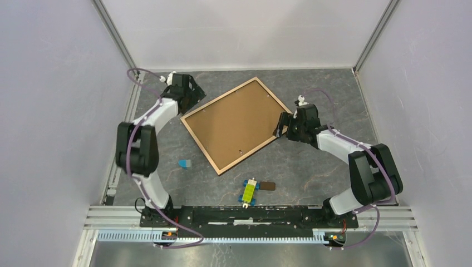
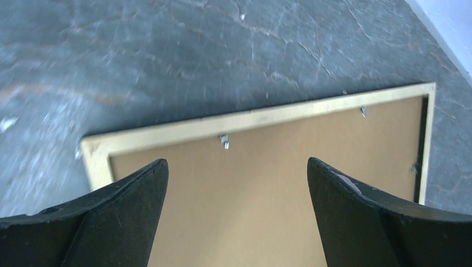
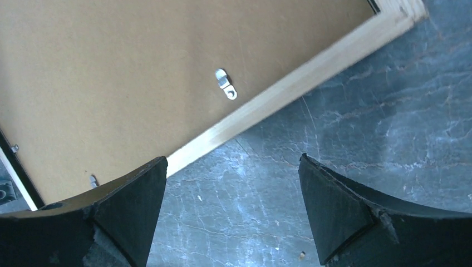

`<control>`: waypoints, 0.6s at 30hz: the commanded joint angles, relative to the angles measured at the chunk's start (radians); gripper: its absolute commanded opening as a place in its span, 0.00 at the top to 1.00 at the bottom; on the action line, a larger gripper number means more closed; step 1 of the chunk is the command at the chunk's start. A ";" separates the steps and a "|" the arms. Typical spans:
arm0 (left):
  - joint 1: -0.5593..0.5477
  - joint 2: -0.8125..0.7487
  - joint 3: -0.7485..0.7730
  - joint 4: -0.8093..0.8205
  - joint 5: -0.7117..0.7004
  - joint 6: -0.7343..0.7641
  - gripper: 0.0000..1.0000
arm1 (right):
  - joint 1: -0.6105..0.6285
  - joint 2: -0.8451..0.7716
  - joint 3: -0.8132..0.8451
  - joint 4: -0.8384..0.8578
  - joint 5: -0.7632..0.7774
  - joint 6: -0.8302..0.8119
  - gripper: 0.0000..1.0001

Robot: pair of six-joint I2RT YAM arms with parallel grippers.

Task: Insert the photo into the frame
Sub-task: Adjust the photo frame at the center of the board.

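The frame (image 1: 200, 146) lies flat and askew in the middle of the table, its light tan rail around a plain brown backing board (image 1: 236, 125). The photo is out of view. My left gripper (image 1: 186, 92) hovers open at the frame's left corner. In the left wrist view its fingers (image 2: 236, 164) straddle the board (image 2: 267, 183) just inside the rail (image 2: 250, 119), holding nothing. My right gripper (image 1: 284, 125) stands open at the frame's right edge. In the right wrist view its gap (image 3: 232, 158) is over bare table beside the rail (image 3: 289, 92).
A small blue block (image 1: 184, 163) lies left of the frame's near corner. A yellow and blue piece (image 1: 249, 191) and a small brown piece (image 1: 268, 186) lie near the front rail. A metal hanger clip (image 3: 226, 84) sits on the board. Walls close in the table.
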 commanded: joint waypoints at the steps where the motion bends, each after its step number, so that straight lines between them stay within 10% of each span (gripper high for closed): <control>1: 0.029 0.178 0.204 -0.001 0.166 0.132 0.00 | -0.027 -0.021 -0.075 0.166 -0.061 0.054 0.07; 13: 0.037 0.539 0.618 -0.269 0.223 0.367 0.00 | -0.041 0.117 -0.111 0.315 -0.148 0.108 0.09; 18: 0.037 0.554 0.547 -0.293 0.330 0.301 0.01 | -0.046 0.162 -0.072 0.337 -0.140 0.114 0.09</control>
